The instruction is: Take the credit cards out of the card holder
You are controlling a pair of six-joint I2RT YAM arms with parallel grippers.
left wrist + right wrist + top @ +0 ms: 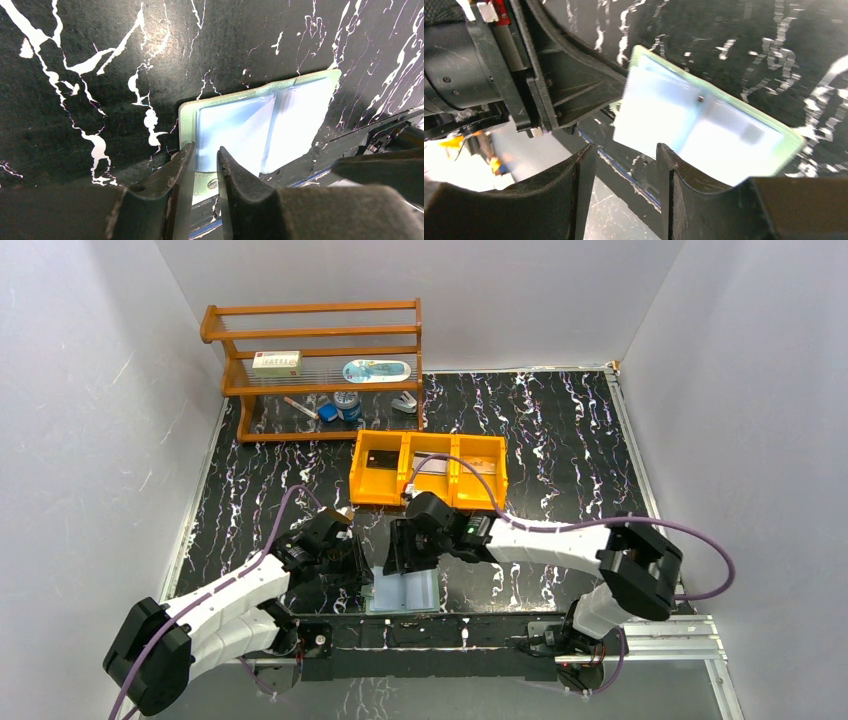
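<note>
The muted-green card holder (408, 592) lies open at the table's near edge, pale glossy pockets up. It also shows in the left wrist view (295, 115) and the right wrist view (704, 125). No card shows in its pockets. My left gripper (205, 150) stands over its left panel with jaws a little apart, the snap tab (210, 182) showing between them. My right gripper (624, 147) is open and empty beside the holder, close to my left gripper (355, 562). A black card (385, 462) and a silver-grey card (432, 466) lie in the orange tray (428, 495). I see a tan card there too.
A wooden rack (320, 335) at the back left holds a white box with red print (277, 362), a tin and small items. White walls close in both sides. The metal rail (640, 640) runs along the near edge just below the holder.
</note>
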